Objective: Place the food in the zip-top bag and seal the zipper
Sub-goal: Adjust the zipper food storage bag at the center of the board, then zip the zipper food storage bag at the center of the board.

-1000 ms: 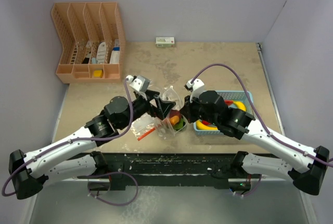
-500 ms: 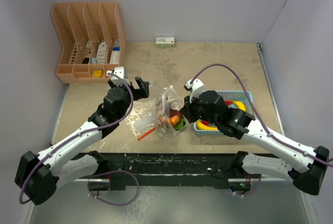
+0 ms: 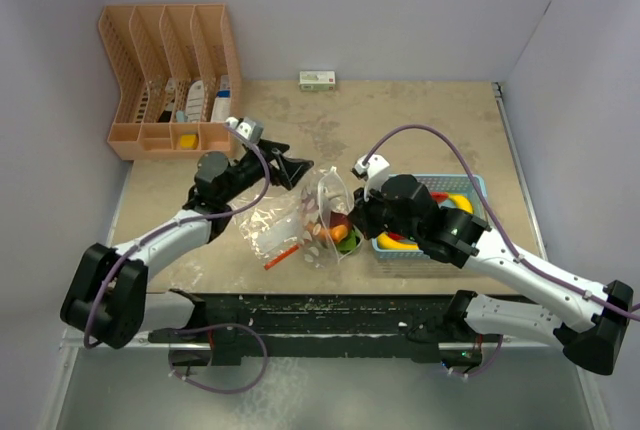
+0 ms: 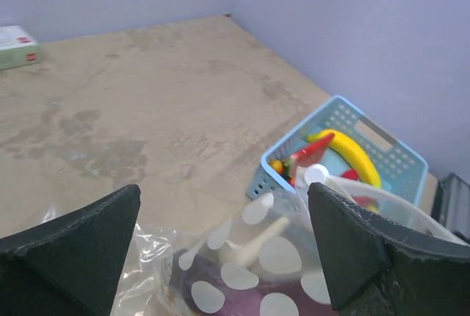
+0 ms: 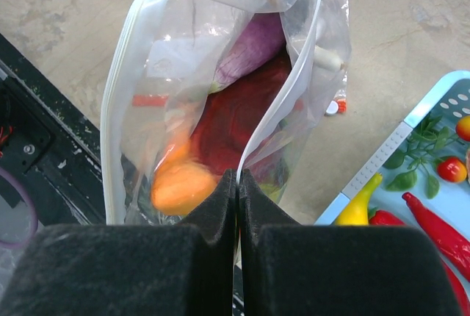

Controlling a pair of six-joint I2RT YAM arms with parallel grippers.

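Pulled back from the clear white-dotted zip-top bag (image 5: 183,51), my left gripper (image 3: 290,167) hangs wide open, so I'd keep the right gripper (image 5: 237,184) pinched shut on its rim, mouth upward.

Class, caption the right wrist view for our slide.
Right hand pinches the open zip-top bag by its rim, food inside, blue basket alongside.

Clear dotted plastic zip-top bag (image 3: 322,205) standing upright, orange and green toy food pieces (image 3: 342,236) showing inside, left gripper (image 3: 290,168) hovering wide-jawed beside its left, right gripper (image 3: 352,218) sitting closed at its right edge, light blue plastic basket (image 3: 480,188) holding yellow and red toy foods (image 3: 398,242).
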